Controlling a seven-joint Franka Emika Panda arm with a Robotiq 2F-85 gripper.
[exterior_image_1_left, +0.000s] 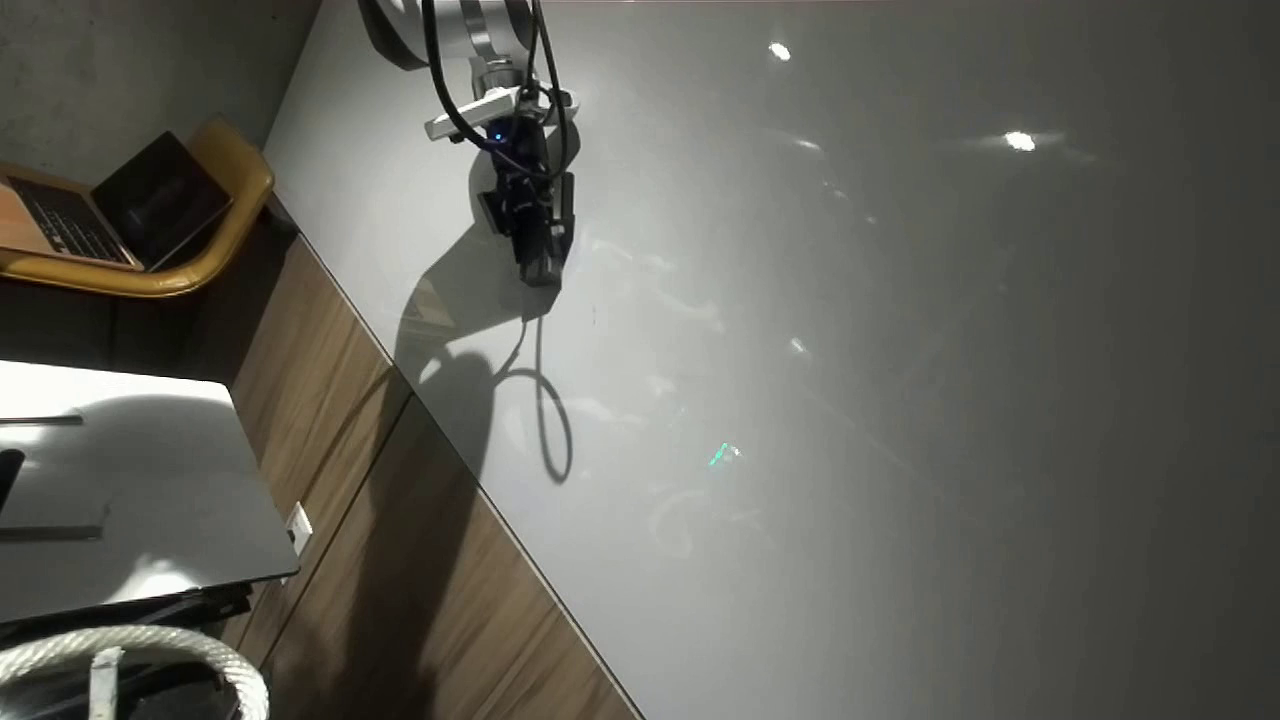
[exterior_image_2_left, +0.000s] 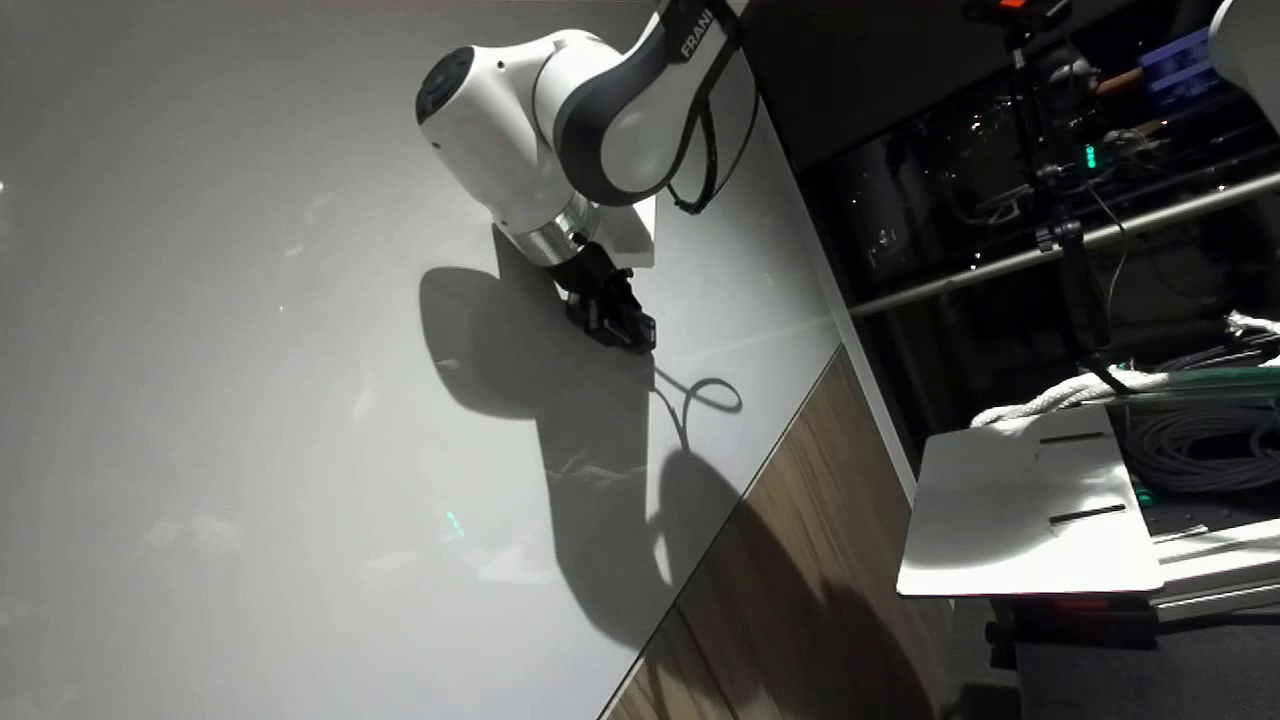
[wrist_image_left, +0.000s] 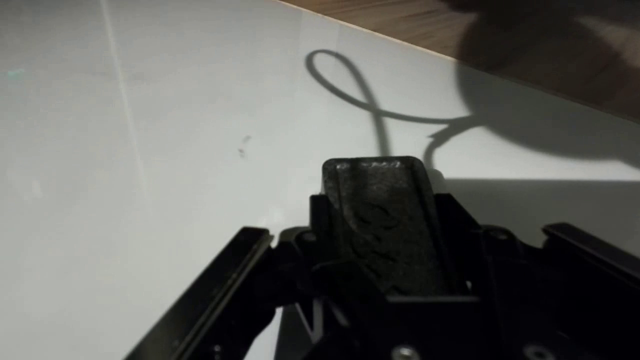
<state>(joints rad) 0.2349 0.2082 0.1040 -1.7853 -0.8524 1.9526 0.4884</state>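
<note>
My gripper (wrist_image_left: 382, 225) is shut on a dark grey rectangular block (wrist_image_left: 377, 187) with raised marks on its face. The block's sides lie between both fingers, and its rounded end sticks out past the fingertips. In both exterior views the gripper (exterior_image_1_left: 533, 215) (exterior_image_2_left: 605, 308) points down at a glossy light grey surface (exterior_image_1_left: 800, 560), with the dark block (exterior_image_1_left: 541, 270) (exterior_image_2_left: 638, 332) at its end. I cannot tell whether the block touches the surface. Shadows of the arm and of a looped cable fall on the surface beside it.
The surface ends at a long edge beside brown wood panels (exterior_image_1_left: 400, 520) (exterior_image_2_left: 790, 580). Past it are a metal plate (exterior_image_1_left: 130, 470) (exterior_image_2_left: 1020, 520), a white rope (exterior_image_1_left: 150, 640), and a laptop (exterior_image_1_left: 160, 200) on a yellow chair (exterior_image_1_left: 240, 170). A dark rail-and-cable area lies beyond.
</note>
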